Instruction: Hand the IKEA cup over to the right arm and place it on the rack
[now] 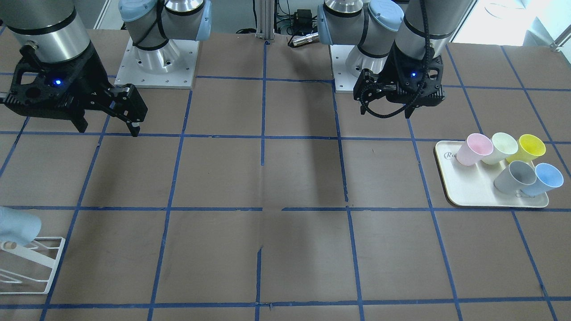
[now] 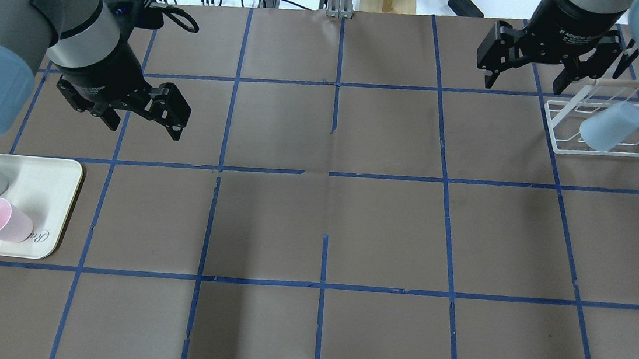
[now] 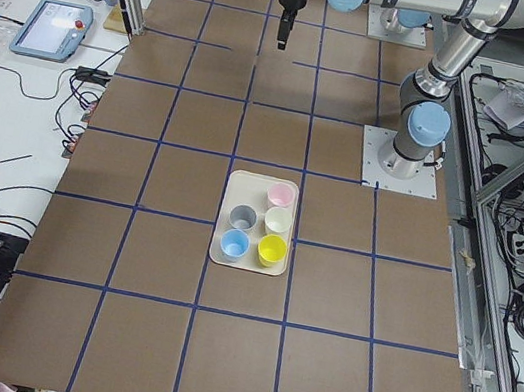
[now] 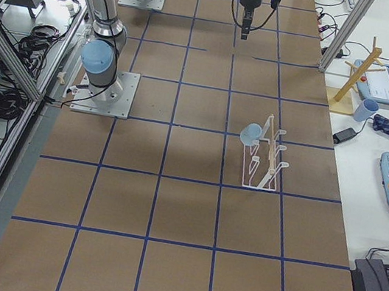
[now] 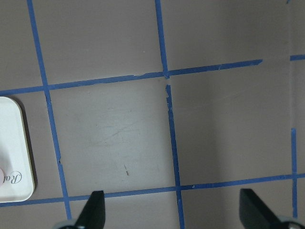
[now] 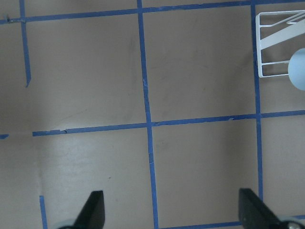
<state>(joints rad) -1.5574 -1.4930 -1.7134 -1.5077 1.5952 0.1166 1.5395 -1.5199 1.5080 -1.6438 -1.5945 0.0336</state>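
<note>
Very pale sky-blue tapered plastic cup (image 2: pixel 612 127) is seen resting tilted on the white thin-wire rack (image 2: pixel 603 152), touching its rods, with no gripper on it. Black wide-finger right gripper (image 2: pixel 523 81) is held high up and well away from the rack, above the counter, fingers spread wide, nothing gripped. Black left gripper (image 2: pixel 144 126) is held well apart from the rack, across the brown blue-taped counter (image 2: pixel 326 227), also wide open and empty. Cream rounded-rectangle tray (image 1: pixel 473 187) is set at the counter end opposite the rack. Pink (image 1: pixel 473 149), pale green (image 1: pixel 499 148), yellow (image 1: pixel 528 148), grey (image 1: pixel 515 176) and deeper blue (image 1: pixel 543 179) cups are stood on it.
</note>
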